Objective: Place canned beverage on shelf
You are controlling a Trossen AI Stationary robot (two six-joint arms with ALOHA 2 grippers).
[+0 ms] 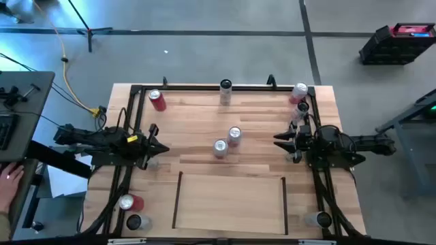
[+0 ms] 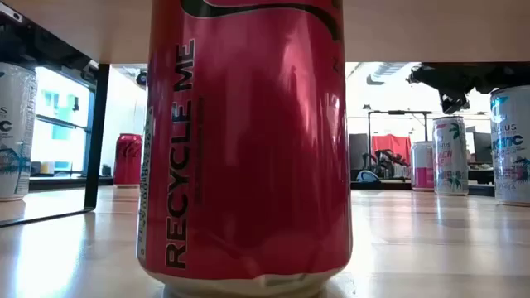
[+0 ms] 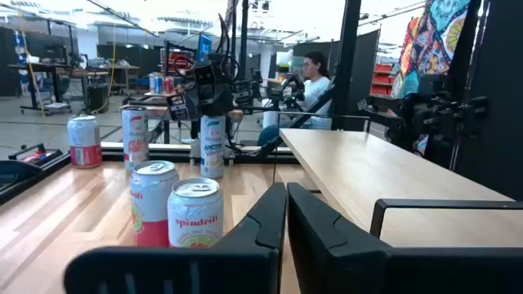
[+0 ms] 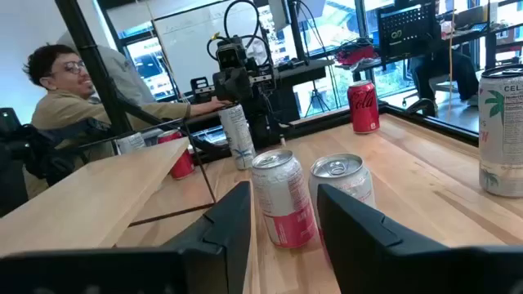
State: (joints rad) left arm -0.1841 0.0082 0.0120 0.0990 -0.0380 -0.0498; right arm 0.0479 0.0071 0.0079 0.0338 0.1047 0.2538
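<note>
Two cans stand upright side by side at the table's middle: a pink-and-white one and a Spindrift one. They also show in the left wrist view and the right wrist view. The light-wood shelf, edged by thin black rails, lies at the near middle with no can on its top. My left gripper is shut and empty, left of the cans. My right gripper is open and empty, right of the cans, its fingers pointing at them.
A red can stands far left, one can at the far edge, and two cans far right. More cans stand near left and near right. A large red can fills the low view. A hand shows at left.
</note>
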